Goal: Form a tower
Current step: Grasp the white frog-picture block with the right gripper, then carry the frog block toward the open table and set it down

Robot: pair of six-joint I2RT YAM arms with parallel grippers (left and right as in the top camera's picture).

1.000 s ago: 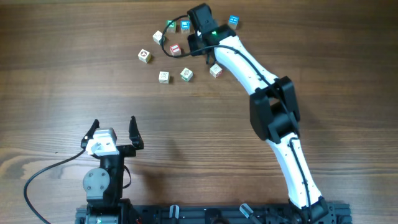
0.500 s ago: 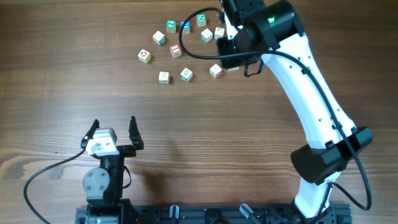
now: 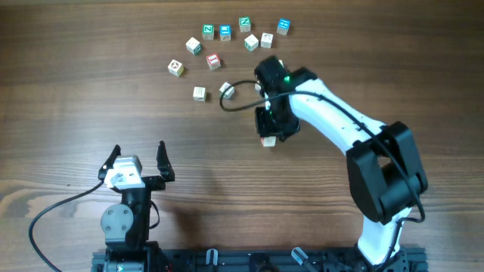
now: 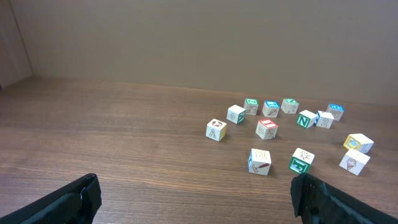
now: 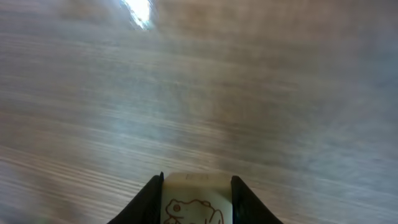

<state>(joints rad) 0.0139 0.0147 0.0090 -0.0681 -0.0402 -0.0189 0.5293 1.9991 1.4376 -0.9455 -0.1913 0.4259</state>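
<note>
Pale wood is clamped in our right gripper (image 5: pixel 197 184): one printed cube (image 5: pixel 194 210), held at six o'clock of the loose cubes (image 3: pixel 212 60) over bare table (image 3: pixel 91 98). No tower stands yet, so we judge this the base placement. Next it must be set down flat and square. Our left gripper (image 3: pixel 138 156) rests with its fingers apart.

Far side: loose cubes (image 3: pixel 212 60) crowd my path.
Centre: my right arm (image 3: pixel 333 125), gripping a pale cube (image 3: pixel 267 141), bars passage.
Left: I see bare table (image 3: pixel 76 98).
</note>
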